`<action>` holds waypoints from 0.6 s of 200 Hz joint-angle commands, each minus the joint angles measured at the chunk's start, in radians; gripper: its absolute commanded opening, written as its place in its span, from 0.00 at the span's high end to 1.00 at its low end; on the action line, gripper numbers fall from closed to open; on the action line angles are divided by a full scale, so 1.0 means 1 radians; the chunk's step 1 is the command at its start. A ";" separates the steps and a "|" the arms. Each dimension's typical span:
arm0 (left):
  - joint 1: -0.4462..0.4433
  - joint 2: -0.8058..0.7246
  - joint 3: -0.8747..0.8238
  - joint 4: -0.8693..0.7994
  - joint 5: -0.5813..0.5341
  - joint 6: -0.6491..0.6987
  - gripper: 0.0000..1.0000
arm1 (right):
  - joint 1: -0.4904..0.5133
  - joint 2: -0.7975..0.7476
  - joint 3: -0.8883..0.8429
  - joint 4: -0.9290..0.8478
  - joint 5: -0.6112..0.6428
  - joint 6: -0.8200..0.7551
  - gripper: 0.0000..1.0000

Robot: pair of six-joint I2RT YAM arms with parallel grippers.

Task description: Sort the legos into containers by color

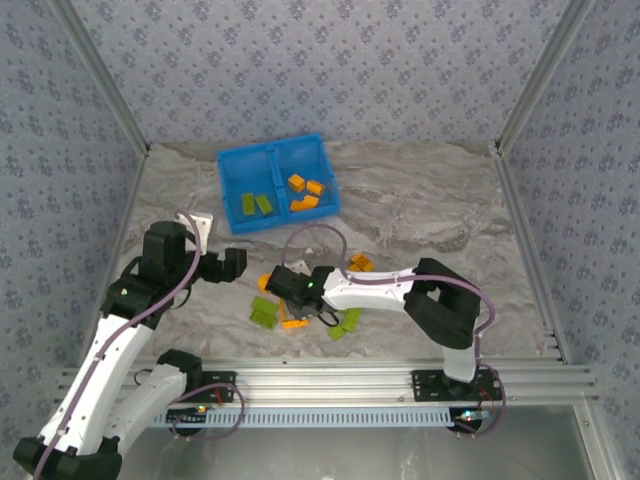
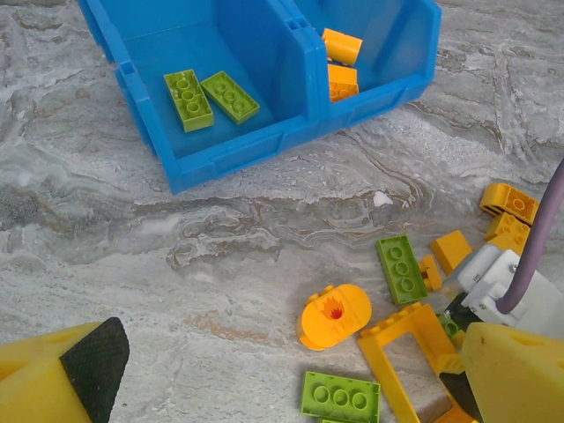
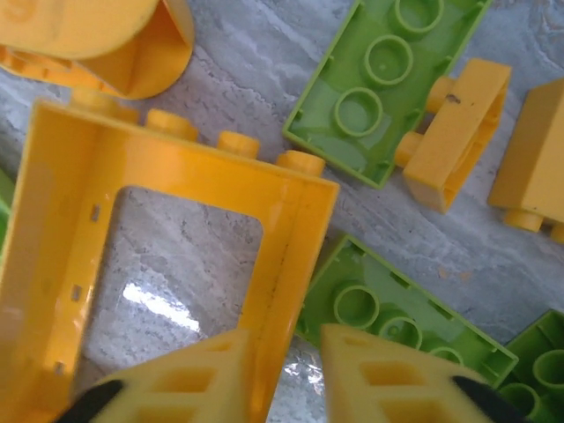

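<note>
Grey marbled tabletop, patterned walls

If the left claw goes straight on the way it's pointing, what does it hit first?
Probably bare table, beside the round orange piece. The open left claw points down at that patch. Depth is unclear, so it could clip that piece.
</note>
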 commanded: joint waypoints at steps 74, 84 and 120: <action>0.007 -0.008 0.004 0.018 0.005 -0.006 0.01 | -0.060 -0.303 -0.016 0.006 0.216 -0.064 0.98; 0.009 -0.012 0.005 0.019 0.006 -0.006 0.01 | -0.098 -0.335 -0.020 0.066 0.239 -0.123 0.98; 0.010 -0.020 0.004 0.016 0.000 -0.004 0.01 | -0.294 -0.219 0.115 0.204 0.226 -0.300 0.98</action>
